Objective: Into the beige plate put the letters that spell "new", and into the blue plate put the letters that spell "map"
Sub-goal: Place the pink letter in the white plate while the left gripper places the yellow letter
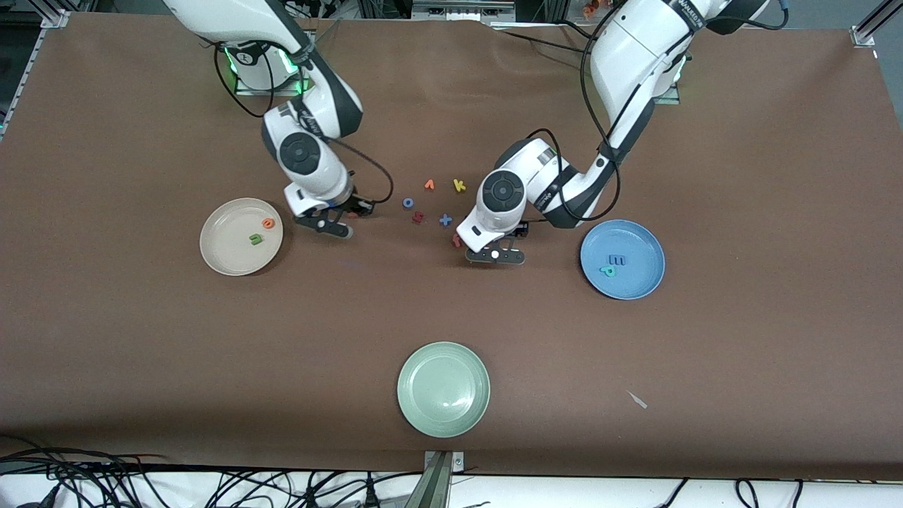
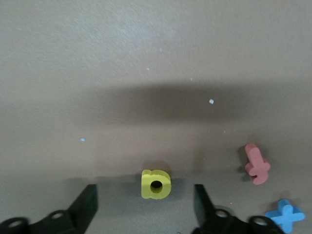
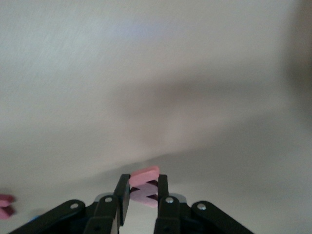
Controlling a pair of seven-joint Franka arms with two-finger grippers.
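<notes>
Pink "w" clamped in right gripper fingers beside beige plate. Left gripper fingers spread around yellow "a" on desk, near blue plate.

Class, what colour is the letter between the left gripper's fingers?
Yellow: the letter shows best in the left wrist view.

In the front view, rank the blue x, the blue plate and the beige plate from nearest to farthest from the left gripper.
1. Blue x: beside the left gripper, toward the right arm's end.
2. Blue plate: toward the left arm's end.
3. Beige plate: at the right arm's end.
</notes>
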